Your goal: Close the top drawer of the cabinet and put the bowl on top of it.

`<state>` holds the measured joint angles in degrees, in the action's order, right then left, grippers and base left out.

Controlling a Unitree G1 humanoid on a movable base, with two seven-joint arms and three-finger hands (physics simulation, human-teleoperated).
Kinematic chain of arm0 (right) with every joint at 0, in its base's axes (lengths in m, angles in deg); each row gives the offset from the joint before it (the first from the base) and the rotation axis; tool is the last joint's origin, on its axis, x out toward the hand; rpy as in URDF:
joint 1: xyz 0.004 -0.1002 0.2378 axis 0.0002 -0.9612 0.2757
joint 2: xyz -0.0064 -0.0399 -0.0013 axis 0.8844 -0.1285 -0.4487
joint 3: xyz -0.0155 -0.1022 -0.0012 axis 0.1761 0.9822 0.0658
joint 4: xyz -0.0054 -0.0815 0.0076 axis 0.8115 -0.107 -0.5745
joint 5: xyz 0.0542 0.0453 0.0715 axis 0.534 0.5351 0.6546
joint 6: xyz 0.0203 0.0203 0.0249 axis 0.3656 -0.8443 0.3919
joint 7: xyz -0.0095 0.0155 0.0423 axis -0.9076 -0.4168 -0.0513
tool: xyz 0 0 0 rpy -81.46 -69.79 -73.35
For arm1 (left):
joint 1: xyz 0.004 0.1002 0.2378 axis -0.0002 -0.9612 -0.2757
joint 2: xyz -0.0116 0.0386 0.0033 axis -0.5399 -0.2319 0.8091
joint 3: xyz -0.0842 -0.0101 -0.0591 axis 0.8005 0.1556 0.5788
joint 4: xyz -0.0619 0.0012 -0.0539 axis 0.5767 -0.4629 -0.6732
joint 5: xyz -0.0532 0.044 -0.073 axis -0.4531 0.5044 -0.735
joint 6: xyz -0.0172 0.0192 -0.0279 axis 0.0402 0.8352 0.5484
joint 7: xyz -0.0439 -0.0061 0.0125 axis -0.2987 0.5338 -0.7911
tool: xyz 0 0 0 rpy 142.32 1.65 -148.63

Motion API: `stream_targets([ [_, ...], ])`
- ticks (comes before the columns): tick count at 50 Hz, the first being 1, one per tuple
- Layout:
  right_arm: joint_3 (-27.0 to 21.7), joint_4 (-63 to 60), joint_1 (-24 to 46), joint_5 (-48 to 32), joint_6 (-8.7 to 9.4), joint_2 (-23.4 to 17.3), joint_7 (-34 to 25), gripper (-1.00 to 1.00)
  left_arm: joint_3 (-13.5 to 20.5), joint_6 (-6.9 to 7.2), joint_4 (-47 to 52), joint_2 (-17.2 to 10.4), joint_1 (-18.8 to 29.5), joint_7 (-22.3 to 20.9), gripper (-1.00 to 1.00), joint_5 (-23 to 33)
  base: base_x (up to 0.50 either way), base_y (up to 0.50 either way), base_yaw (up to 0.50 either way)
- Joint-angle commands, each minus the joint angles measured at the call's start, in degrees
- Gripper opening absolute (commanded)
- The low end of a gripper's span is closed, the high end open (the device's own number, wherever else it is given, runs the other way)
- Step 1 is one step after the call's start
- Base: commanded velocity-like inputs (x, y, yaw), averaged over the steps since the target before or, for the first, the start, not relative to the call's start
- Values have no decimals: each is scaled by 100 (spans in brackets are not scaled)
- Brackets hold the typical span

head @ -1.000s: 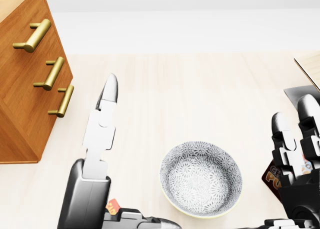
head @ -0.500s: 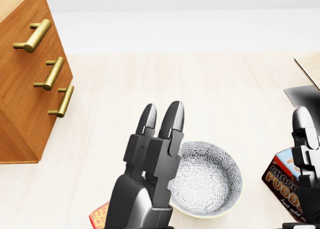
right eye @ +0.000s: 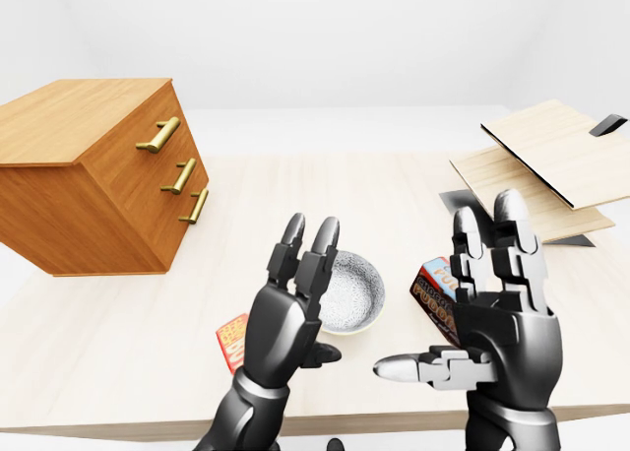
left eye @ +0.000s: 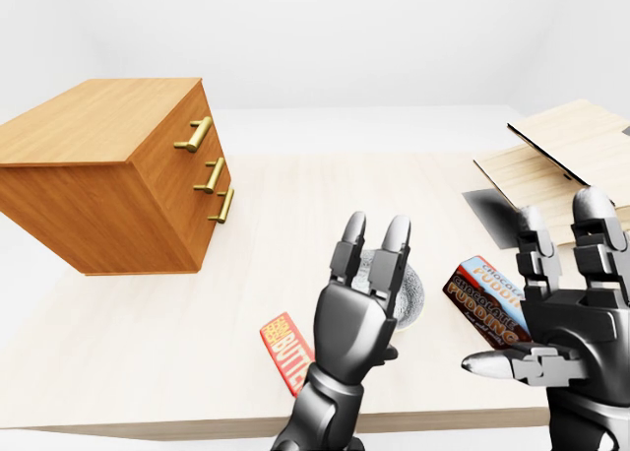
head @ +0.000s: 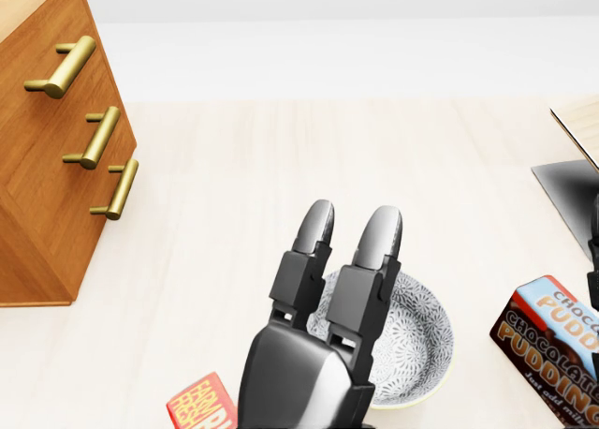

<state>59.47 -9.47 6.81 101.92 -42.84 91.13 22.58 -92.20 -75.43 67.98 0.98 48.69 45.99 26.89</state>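
The wooden cabinet [left eye: 108, 180] stands at the left of the table, with three brass handles on its drawer fronts; the top handle [left eye: 194, 134] and its drawer front look flush with the others. A grey-patterned bowl [right eye: 354, 291] sits on the table right of the cabinet. My left hand [right eye: 307, 264] hovers above the bowl's left side, fingers stretched out and open, hiding part of the bowl [head: 421, 335] in the head view. To the bowl's right my right hand [right eye: 455, 298] is raised and open, palm turned left, thumb sticking out. Neither hand touches the bowl.
A chocolate pudding box [head: 547, 345] lies just right of the bowl, partly behind my right hand. To the bowl's left lies a small red packet [left eye: 285, 351]. Light wooden boards [left eye: 561, 156] are stacked over a dark slab at the far right. The table's near edge runs below my hands.
My left hand has swung right from beside the bowl to above its left side. My right hand has moved right, almost out of the head view. The camera has not moved.
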Motion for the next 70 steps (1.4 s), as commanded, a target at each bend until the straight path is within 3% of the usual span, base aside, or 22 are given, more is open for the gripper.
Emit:
stream_targets([
  [1, -198, -123, 16, 136, 0, 53, -56, 100, 166, 0, -500, 228, 163, 79, 100, 476, 0, 0, 0],
  [21, -305, -159, 24, 225, 0, 77, -95, 100, 487, 0, -1383, 453, 361, 151, 100, 1013, 0, 0, 0],
  [49, -196, -104, 32, 149, 0, 71, -92, 100, 542, 0, -2137, 551, 435, -119, 100, 1328, 0, 0, 0],
  [70, -117, -94, -32, 104, 0, 92, -117, 100, 907, 0, -3041, 739, 759, 59, 100, 1330, 0, 0, 0],
])
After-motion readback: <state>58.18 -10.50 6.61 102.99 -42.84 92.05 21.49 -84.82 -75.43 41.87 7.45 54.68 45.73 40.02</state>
